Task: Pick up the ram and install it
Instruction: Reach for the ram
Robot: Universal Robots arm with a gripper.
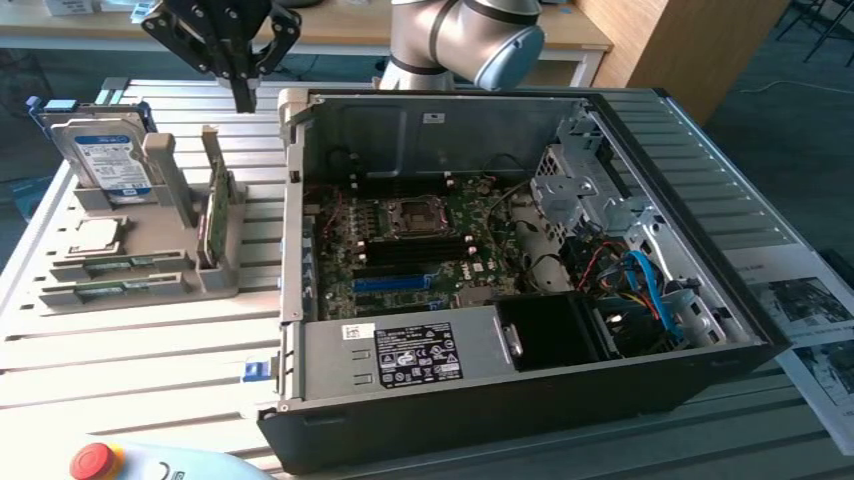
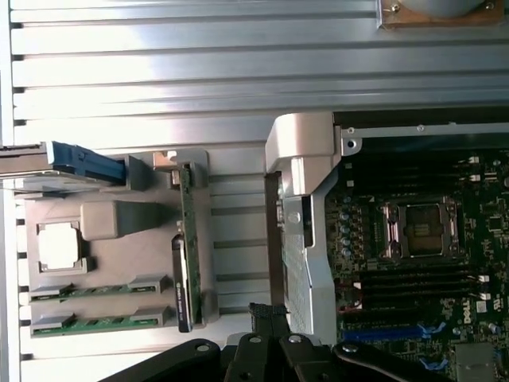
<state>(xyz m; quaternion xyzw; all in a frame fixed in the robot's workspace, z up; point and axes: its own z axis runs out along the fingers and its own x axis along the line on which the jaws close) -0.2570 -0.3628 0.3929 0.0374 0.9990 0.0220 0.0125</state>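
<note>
My black claw hangs pinched shut and empty over the ribbed aluminium table. The ram, a thin, flat green stick, stands on edge in the matte grey holder, just beside the open black metal case.

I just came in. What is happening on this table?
A robot arm is working beside an open computer case. Its gripper hangs shut and empty over the table, close to the grey holder and the hard drive. The ram stands on edge in that holder, not yet picked up. Nothing has been put into the motherboard.
</note>
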